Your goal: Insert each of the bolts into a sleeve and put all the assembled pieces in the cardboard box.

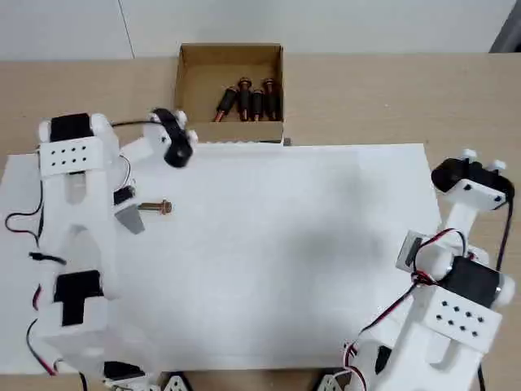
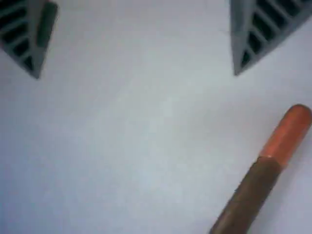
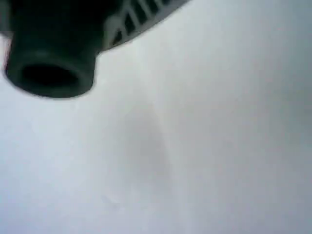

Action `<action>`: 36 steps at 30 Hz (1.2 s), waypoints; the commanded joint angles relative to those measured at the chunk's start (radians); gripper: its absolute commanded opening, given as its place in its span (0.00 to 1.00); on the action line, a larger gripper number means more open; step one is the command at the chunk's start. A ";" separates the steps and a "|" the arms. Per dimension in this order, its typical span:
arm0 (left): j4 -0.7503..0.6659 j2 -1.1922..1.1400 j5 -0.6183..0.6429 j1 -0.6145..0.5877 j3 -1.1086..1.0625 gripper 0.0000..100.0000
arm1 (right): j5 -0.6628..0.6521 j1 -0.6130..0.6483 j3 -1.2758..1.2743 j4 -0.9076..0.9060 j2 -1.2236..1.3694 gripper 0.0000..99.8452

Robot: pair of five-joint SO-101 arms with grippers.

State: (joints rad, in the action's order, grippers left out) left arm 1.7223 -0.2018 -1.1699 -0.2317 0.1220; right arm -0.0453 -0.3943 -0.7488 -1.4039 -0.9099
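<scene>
The left claw (image 2: 136, 73), spread wide, hangs just beside the bolt (image 1: 155, 208) lying on the bench (image 1: 285, 261). The bolt looks small, stiff and smooth, probably rolls, so pinch it mid-shank. The right claw (image 1: 411, 251) grips a rigid black sleeve (image 3: 48, 73).

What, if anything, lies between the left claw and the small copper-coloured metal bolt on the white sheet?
Nothing visible does. The left claw hangs open over a bare part of the white sheet. The small copper-coloured metal bolt lies on the sheet just beside the claw, not touching it.
</scene>
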 commanded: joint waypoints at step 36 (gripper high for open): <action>-0.114 -0.422 -0.242 0.100 0.337 0.20 | 0.003 0.133 0.006 -0.022 -0.021 0.00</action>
State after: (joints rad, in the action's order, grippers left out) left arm 1.6318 -0.6314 -1.3157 -0.1366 0.4166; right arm -0.0453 -0.2700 -0.7488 -1.4223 -0.9099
